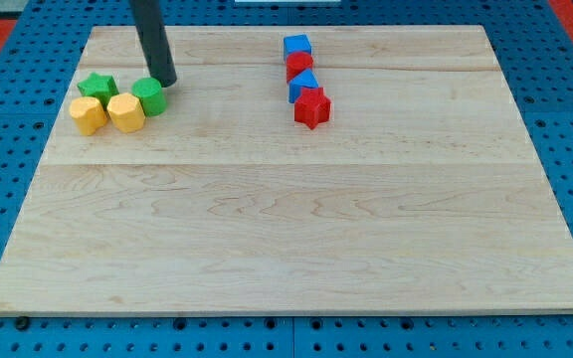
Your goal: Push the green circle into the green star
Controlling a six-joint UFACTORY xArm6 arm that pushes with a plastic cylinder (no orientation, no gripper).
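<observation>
The green circle [149, 96] sits near the board's upper left. The green star [97, 86] lies to its left, a small gap apart. Two yellow blocks lie just below them: one [125, 111] touches the circle's lower left, the other [89, 115] sits below the star. My tip [165, 82] rests on the board just above and to the right of the green circle, touching or nearly touching it. The dark rod rises to the view's top.
A column of four blocks stands right of centre at the top: a blue cube [296, 47], a red block [299, 66], a blue block [303, 85] and a red star [312, 107]. The wooden board [286, 229] lies on a blue perforated table.
</observation>
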